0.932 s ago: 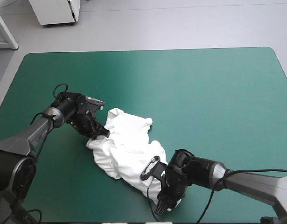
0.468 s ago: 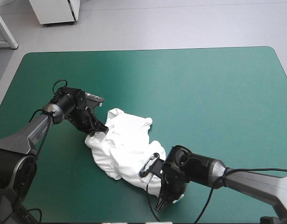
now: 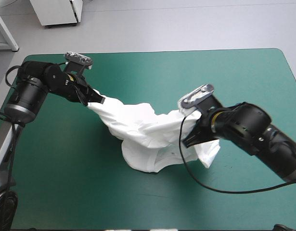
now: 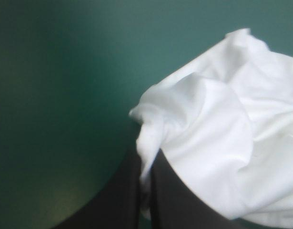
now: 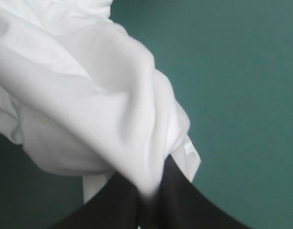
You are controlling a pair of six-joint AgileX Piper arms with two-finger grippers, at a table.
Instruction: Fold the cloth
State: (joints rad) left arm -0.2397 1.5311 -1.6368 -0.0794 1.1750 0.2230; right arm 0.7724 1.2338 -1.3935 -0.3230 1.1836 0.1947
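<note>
Now: T-shirt (image 3: 143, 134) slung as a crumpled white band between both grippers, over the middle of the teal-green cover (image 3: 225, 77). Its sagging lower part rests on the cover. One end: left gripper (image 3: 97, 99) clenched on the T-shirt, toward the cover's far left corner. Other end: right gripper (image 3: 185, 142) clamped on the T-shirt, right of centre, with a loose flap hanging beside it.

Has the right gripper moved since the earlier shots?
Yes. The right gripper, shut on the T-shirt, has moved away from the near edge of the table toward its middle and right side, pulling that end of the cloth along.
</note>
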